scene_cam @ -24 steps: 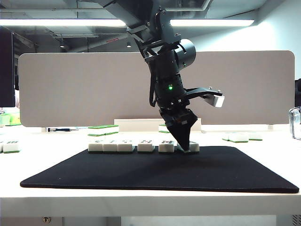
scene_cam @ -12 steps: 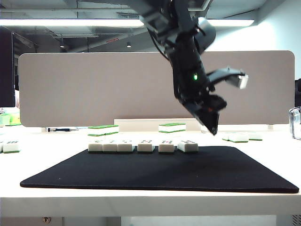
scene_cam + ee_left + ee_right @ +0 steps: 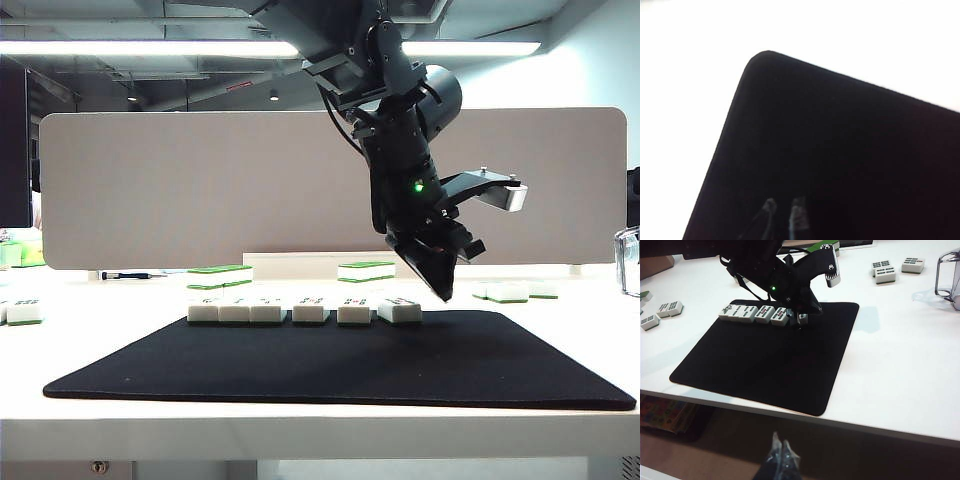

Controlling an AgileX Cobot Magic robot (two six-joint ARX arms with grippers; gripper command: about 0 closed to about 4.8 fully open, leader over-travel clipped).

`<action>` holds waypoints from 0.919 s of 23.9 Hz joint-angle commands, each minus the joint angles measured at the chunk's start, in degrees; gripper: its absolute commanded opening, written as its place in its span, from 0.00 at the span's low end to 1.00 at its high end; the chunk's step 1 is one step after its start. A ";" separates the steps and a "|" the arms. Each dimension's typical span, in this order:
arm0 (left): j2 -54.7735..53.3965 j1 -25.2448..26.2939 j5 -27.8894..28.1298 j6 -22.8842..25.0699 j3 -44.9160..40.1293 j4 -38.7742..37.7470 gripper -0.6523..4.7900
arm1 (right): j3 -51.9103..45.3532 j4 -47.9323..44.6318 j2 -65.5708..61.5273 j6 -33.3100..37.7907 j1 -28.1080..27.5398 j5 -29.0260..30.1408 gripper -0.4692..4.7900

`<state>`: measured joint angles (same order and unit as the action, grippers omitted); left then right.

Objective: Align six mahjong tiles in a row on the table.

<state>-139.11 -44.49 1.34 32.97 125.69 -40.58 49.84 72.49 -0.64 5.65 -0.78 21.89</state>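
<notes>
Six tiles (image 3: 305,310) lying rowed along mat's (image 3: 340,365) far edge; left gripper (image 3: 443,290) hovering right, narrowed, empty; right gripper (image 3: 779,451) idling, closed.

Open-plan office, ceiling strip lights (image 3: 140,47), grey desk divider panel (image 3: 200,190), white desk (image 3: 300,425), exposed ceiling ducts.

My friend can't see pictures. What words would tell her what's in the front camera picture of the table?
Six mahjong tiles sit in a row along the far edge of a black mat on a white table, the rightmost set slightly apart. The left gripper hangs just right of the row, jaws shut and empty, touching no tile. More tiles lie on the table behind.
</notes>
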 commanded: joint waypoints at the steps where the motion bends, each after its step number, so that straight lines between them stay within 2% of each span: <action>1: -0.22 0.02 0.17 -0.66 0.09 -1.73 0.22 | 0.17 -0.68 0.61 -0.09 0.00 0.11 0.09; 3: -0.22 0.15 0.22 -0.63 0.09 -5.01 0.22 | 0.17 -0.61 0.61 -0.09 0.00 0.11 0.09; 7: -0.22 0.70 2.80 -0.87 0.09 -6.21 0.22 | 0.17 -0.61 0.61 -0.09 0.00 0.11 0.09; 10: -0.20 1.03 5.57 -4.17 0.09 -7.15 0.22 | 0.17 -0.59 0.63 -0.09 0.00 0.11 0.09; 22: -0.15 0.39 5.14 -4.94 0.11 -5.20 0.22 | 0.17 -0.59 0.61 -0.09 0.00 0.09 0.09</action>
<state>-139.46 -44.29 6.50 28.42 125.69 -46.13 49.84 72.51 -0.64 5.65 -0.78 21.89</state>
